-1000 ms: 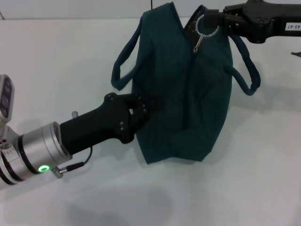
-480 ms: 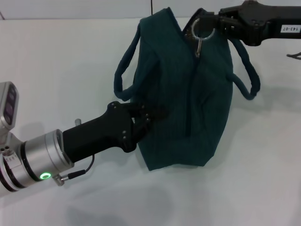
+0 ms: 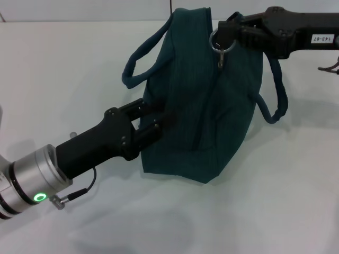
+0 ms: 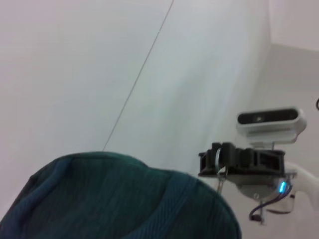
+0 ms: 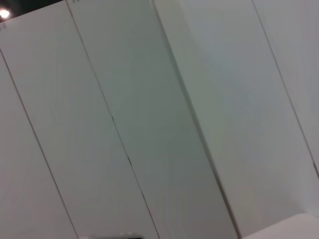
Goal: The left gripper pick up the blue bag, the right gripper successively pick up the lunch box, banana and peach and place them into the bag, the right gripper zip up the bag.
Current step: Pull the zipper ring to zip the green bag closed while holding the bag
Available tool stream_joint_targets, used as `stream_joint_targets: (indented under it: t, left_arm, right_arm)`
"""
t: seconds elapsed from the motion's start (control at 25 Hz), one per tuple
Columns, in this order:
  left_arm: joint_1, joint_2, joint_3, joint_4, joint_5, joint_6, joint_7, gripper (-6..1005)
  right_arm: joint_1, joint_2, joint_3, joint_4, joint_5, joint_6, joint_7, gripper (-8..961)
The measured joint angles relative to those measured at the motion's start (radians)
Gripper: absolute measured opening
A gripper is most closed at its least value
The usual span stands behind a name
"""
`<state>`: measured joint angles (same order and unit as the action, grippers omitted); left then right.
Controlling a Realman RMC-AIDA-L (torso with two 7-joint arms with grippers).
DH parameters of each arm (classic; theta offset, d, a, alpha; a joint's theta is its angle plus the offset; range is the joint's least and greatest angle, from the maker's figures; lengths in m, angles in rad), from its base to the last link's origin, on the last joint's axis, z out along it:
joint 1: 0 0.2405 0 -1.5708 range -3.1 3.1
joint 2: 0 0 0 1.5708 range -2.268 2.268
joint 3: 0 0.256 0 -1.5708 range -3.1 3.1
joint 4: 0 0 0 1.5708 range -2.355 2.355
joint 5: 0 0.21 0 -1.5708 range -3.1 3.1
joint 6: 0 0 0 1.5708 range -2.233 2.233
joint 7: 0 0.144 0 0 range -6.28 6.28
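Bag's shifted left w/ both arms: blue bag (image 3: 206,106) on tabletop (image 3: 63,63), left gripper (image 3: 158,120) opening at its side, right gripper (image 3: 229,33) pinching zipper ring (image 3: 221,41).

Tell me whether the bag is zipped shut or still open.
Shut: the blue bag shows no lining, and the right gripper holds the zipper ring at its end.
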<state>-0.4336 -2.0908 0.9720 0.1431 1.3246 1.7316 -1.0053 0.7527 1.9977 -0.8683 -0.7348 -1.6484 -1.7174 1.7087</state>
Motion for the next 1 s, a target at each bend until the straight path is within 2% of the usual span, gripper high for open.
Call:
stream_joint_targets:
  t: [0.2, 0.4, 0.64, 1.0]
  left_arm:
    - [0.0, -0.002, 0.0, 0.002, -0.013, 0.022, -0.021, 448]
    - [-0.013, -0.006, 0.0, -0.003, -0.031, 0.022, -0.03, 689]
    - [-0.037, -0.008, 0.0, -0.005, -0.041, -0.004, -0.03, 722]
    - [-0.039, -0.009, 0.0, -0.007, -0.084, -0.033, -0.03, 712]
  right_arm:
    - [0.009, 0.001, -0.015, 0.003, -0.003, -0.002, 0.0, 44]
    - [0.025, 0.002, -0.026, 0.014, -0.004, -0.002, -0.001, 45]
    - [0.029, 0.009, -0.036, 0.015, -0.005, -0.002, -0.002, 46]
    - [0.031, 0.012, -0.064, 0.015, -0.004, 0.004, -0.003, 48]
